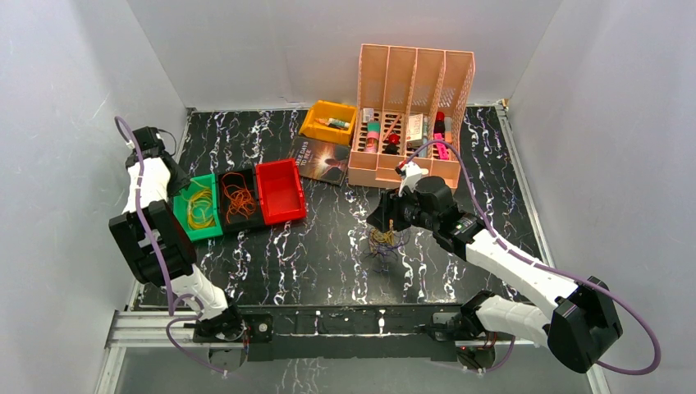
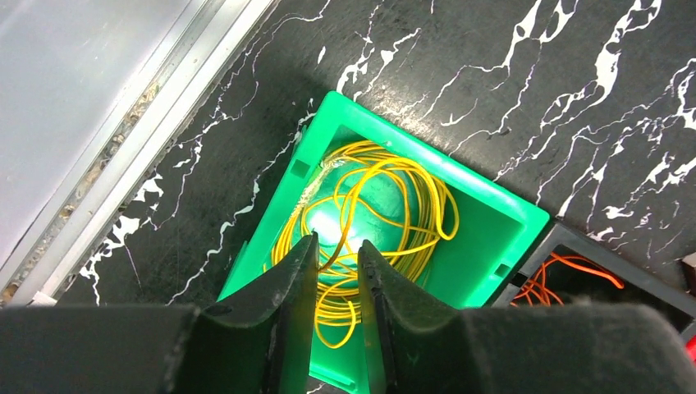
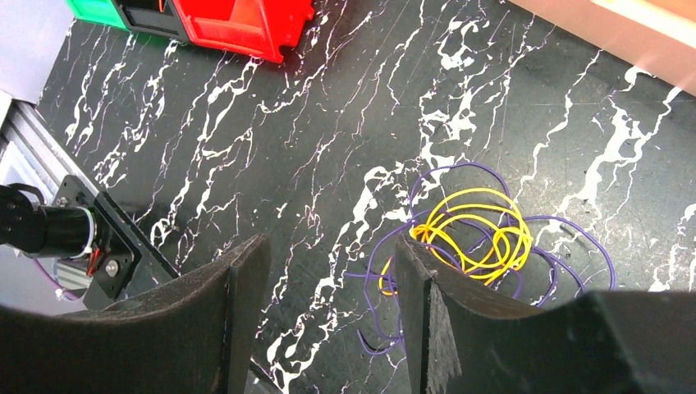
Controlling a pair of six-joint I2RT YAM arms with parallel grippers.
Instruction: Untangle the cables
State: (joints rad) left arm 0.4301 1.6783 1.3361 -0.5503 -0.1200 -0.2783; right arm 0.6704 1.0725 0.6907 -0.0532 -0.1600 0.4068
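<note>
Though overhead blurs them, cables [image 3: 472,234] show yellow-and-purple under right gripper [image 3: 328,245], spread, left gripper [image 2: 337,241] slightly apart.

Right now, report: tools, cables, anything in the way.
Left tool nearly closed above yellow cable in green bin, grip unclear. Right tool open, empty, above purple-yellow tangle on table. Nothing blocking.

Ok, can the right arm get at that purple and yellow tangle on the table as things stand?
Probably yes. The right gripper hangs open above the table, and the tangle lies uncovered roughly beneath it, with nothing between them.
</note>
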